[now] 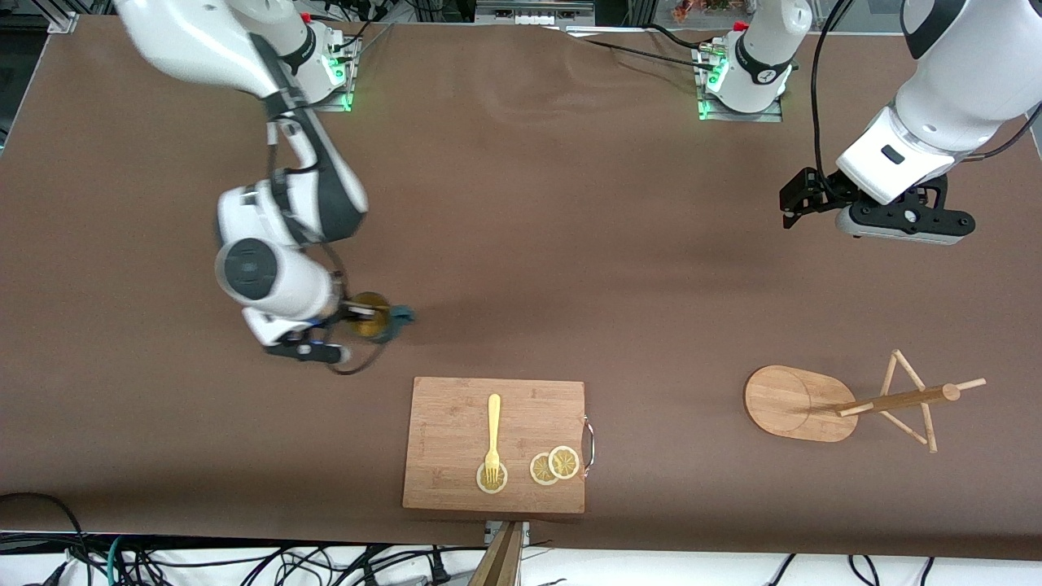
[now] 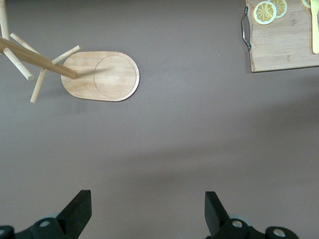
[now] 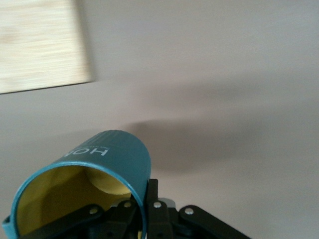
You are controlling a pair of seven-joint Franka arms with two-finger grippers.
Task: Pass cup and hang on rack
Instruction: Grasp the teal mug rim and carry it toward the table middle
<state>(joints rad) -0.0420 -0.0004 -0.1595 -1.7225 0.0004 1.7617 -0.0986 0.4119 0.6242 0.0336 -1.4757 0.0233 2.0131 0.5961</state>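
The dark teal cup (image 1: 376, 317) with a mustard-yellow inside is held in my right gripper (image 1: 356, 312), tilted, over bare table toward the right arm's end. In the right wrist view the gripper (image 3: 143, 200) is shut on the cup's (image 3: 112, 158) rim, one finger inside and one finger (image 3: 152, 191) outside the wall. The wooden rack (image 1: 794, 403) stands toward the left arm's end, its pole and pegs (image 1: 899, 399) rising from an oval base. My left gripper (image 1: 802, 199) hangs open and empty over the table above the rack's end; its wrist view shows the gripper (image 2: 148, 211) and the rack (image 2: 107, 75).
A rectangular wooden cutting board (image 1: 456, 407) lies near the table's front edge, with a yellow fork (image 1: 493, 435) and lemon slices (image 1: 554, 465) on it and a metal handle (image 1: 589, 443) at one side. It also shows in the left wrist view (image 2: 284, 45). Cables run along the front edge.
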